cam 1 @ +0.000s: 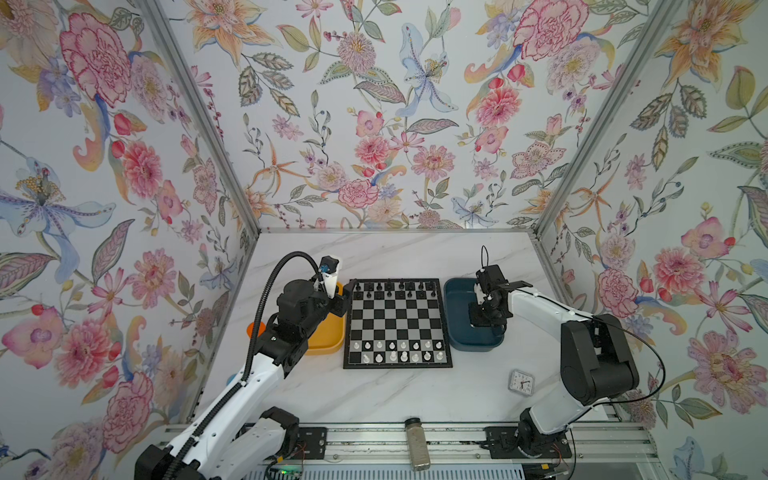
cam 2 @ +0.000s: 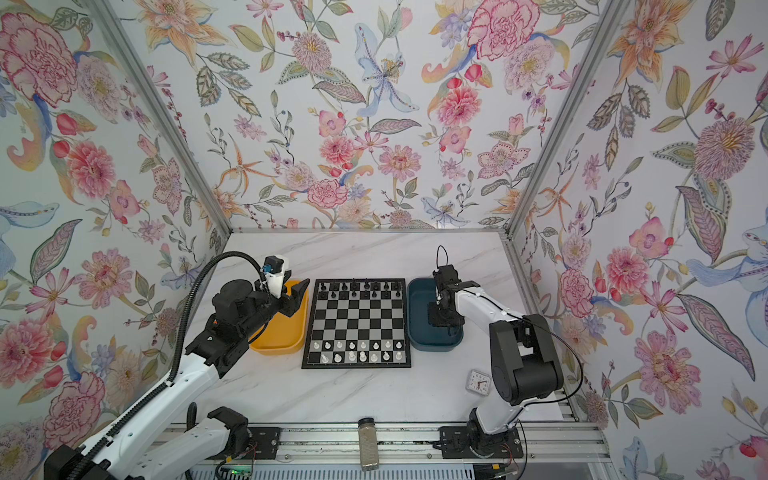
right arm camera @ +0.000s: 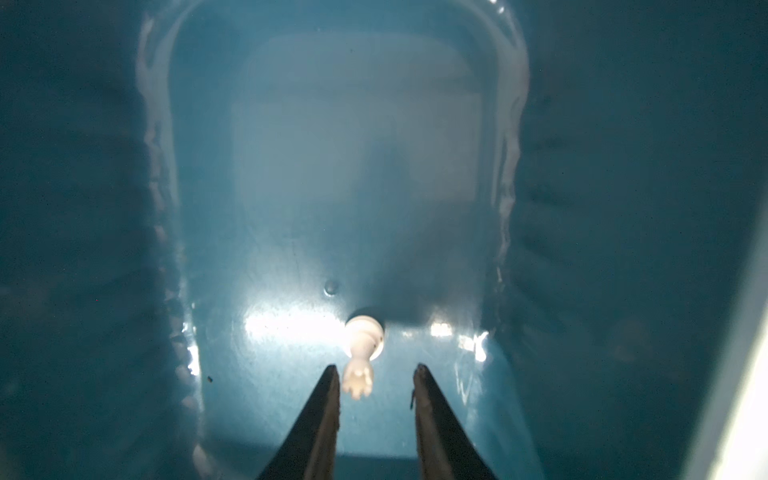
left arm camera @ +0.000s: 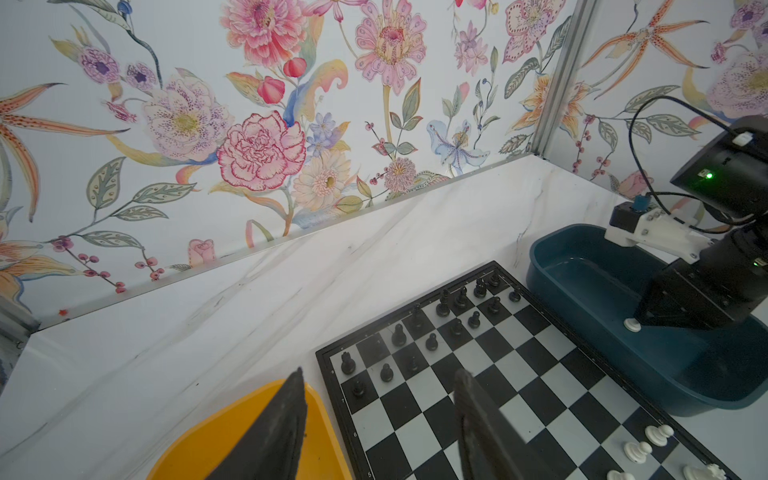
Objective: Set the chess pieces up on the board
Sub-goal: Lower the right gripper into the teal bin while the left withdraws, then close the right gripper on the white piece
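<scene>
Down inside the dark blue plastic tray (right arm camera: 582, 249), the right pincer (right arm camera: 375, 370) hangs with jaws apart astride a small white chess piece (right arm camera: 360, 345); the left pincer (left arm camera: 379, 372), also apart and empty, hovers between the yellow plastic tray (left arm camera: 232, 432) and the black-and-silver chequered board (cam 1: 397, 322) on the marble surface (cam 1: 395, 399)

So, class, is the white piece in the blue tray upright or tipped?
Upright: the right wrist view shows the white piece standing on its round base in the blue tray, head between the right fingers.
</scene>
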{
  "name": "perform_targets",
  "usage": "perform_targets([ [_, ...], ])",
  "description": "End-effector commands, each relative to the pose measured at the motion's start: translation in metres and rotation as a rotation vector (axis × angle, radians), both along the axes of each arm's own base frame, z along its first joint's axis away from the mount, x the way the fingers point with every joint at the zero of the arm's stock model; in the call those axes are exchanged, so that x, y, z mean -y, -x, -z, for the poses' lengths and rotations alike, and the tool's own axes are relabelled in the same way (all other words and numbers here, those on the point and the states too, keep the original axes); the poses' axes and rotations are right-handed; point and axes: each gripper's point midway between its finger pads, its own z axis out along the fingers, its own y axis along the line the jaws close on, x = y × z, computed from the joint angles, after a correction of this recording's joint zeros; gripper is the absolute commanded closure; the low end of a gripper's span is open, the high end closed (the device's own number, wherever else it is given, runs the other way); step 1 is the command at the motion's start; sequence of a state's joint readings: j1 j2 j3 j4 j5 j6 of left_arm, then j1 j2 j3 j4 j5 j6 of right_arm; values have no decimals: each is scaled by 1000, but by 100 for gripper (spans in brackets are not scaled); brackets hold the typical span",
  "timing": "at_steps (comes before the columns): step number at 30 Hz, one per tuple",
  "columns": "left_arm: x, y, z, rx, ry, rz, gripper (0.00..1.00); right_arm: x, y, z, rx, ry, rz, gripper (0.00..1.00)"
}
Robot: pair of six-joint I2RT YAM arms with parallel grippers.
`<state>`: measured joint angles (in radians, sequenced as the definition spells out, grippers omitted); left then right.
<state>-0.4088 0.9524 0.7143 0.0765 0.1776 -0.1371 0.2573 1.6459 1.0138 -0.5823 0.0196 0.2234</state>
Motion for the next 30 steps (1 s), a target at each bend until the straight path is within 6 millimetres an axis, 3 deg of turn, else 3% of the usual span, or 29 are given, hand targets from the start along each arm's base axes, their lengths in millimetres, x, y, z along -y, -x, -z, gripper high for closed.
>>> perform_targets([
  [1,4,1,-14,21,6,40,42,-1,-11,-3,26,12,-3,68],
  [22,8,-1,-7,-8,-8,60,42,-7,-13,9,-2,-15,-4,78],
  [30,8,-1,-6,-10,-11,59,41,-8,-14,8,2,-19,-4,88],
])
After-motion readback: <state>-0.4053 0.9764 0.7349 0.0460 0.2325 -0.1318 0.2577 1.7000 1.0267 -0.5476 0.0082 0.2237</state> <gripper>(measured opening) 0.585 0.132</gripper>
